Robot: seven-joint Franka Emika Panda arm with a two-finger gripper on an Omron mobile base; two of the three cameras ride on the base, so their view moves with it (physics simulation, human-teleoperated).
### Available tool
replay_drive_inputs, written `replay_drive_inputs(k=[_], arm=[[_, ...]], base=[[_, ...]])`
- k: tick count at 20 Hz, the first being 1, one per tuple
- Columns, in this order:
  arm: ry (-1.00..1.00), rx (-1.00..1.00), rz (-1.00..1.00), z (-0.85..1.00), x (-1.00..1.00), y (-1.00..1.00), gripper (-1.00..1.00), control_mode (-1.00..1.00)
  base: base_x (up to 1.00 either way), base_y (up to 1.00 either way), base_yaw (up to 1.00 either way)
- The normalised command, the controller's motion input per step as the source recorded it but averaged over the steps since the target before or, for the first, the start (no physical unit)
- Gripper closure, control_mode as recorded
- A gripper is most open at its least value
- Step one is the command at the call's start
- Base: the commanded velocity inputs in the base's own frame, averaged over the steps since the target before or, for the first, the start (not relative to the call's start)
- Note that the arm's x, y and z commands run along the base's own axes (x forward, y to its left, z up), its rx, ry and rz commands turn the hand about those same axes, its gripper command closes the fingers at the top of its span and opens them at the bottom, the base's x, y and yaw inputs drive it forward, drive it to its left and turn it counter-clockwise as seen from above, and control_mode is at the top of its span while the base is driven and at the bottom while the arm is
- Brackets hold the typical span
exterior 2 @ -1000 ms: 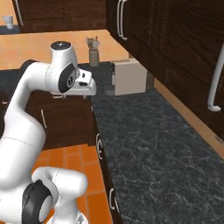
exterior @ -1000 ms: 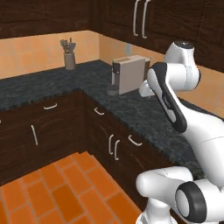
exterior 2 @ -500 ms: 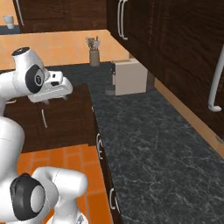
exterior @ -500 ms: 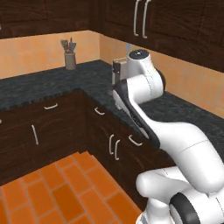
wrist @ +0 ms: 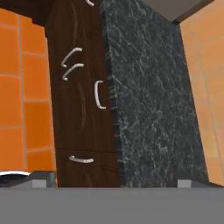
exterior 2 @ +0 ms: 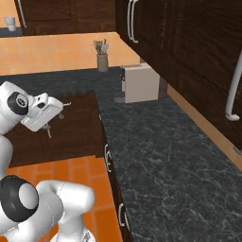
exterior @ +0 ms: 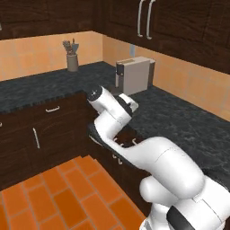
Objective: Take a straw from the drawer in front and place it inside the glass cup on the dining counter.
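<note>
Stage: approach to the drawer, which we are judging shut, with the straw presumably inside it.

1. Left base view: the arm is bending over the black counter's [exterior: 179, 121] edge, the gripper [exterior: 130, 108] pointing down toward the cabinet fronts. Its fingers are hard to make out here.
2. Right base view: the hand is hanging off the counter edge, carrying nothing.
3. Hand view: both fingertips are standing fully apart, empty. We are reading the front with the curved handle beside the counter edge as the drawer [wrist: 92, 94], though several similar handles are making this uncertain.

Next move: lowering onto that handle and pulling.
</note>
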Motion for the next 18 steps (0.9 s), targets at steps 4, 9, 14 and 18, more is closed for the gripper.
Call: replay_drive_inputs(k=[4,9,14,18], arm=[[0.00,-0.36,0.00,-0.74,0.38,0.11,-1.00,-1.00],[0.00,-0.30,0.00,-0.64,0.20,0.00,-1.00,-1.00],[0.00,-0.26,-0.03,-0.65,0.10,-0.06,-1.00,-1.00],[0.00,-0.20,-0.02,-0.52,0.20,-0.21,-1.00,-1.00]], base=[[0.00,0.00,0.00],[0.00,0.00,0.00],[0.00,0.00,0.00],[0.00,0.00,0.00]])
